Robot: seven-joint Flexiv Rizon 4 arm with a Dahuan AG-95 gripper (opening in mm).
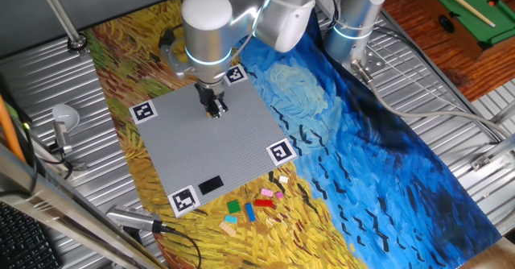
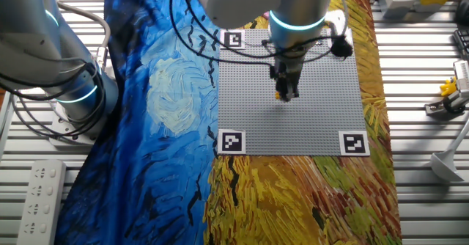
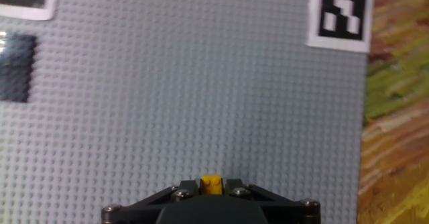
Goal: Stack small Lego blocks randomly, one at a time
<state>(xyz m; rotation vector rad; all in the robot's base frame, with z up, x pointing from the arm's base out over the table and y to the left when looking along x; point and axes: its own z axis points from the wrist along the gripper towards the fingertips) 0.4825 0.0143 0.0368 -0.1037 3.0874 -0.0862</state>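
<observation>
- While the fingers pinched it from both sides, a yellow Lego block (image 3: pixel 212 182) sat clamped in the gripper (image 1: pixel 214 110), only its top edge showing in the hand view and a speck of orange-yellow at the tips in the other fixed view.
- The gripper hung low over the grey baseplate (image 1: pixel 233 144), toward the plate's 12 o'clock end in one fixed view; whether the block touched the studs could not be told.
- The remaining loose blocks (image 1: pixel 251 204), in red, blue, green, teal, pink and tan, lay scattered on the painted cloth (image 1: pixel 386 124) just past the plate's 6 o'clock edge, well apart from the gripper.
- A black plate (image 1: pixel 211 185) lay flat on the baseplate near its 6 o'clock edge, between the gripper and the loose blocks.
- Four black-and-white marker tags (image 1: pixel 279 151) marked the baseplate's corners.
- The cloth, swirling blue at 3 o'clock and yellow at 9 o'clock in one fixed view, covered the ribbed metal table (image 1: pixel 32 84) under the baseplate.
- The arm (image 1: pixel 241 15) reached in from 12 o'clock, a lit ring glowing around its wrist joint.
</observation>
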